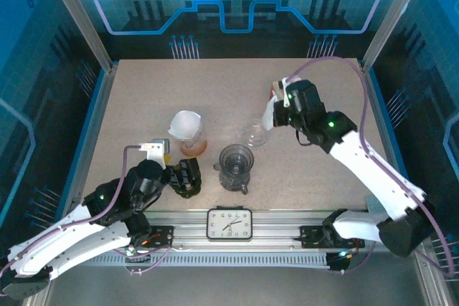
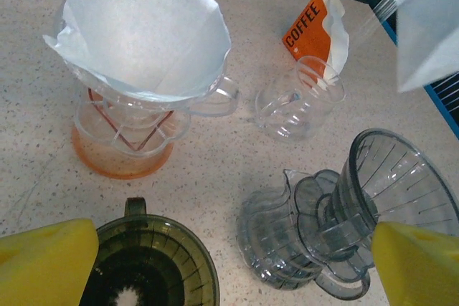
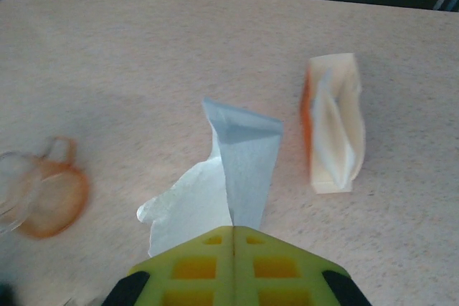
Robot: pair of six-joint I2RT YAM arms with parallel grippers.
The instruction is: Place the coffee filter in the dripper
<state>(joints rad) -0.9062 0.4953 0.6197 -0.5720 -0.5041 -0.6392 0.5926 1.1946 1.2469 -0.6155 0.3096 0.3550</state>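
TWO ARMS, ONE TABLE: a smoke-grey dripper (image 1: 236, 165) stands near the middle of the speckled table (image 1: 143, 98), with a clock (image 1: 229, 223) mounted on the rail directly in front of it. Just behind the grey dripper and slightly to its right sits a clear glass vessel (image 1: 253, 134). Farther behind on that side, the right gripper (image 1: 276, 107) hangs with its fingers closed on a white coffee filter (image 1: 267, 118), an orange packet (image 1: 273, 91) peeking out beyond it. Behind and left of the grey dripper, an orange-based dripper (image 1: 192, 146) carries a white paper cone (image 1: 186, 124). The left gripper (image 1: 188, 177) hovers above the table, just left of the grey dripper.
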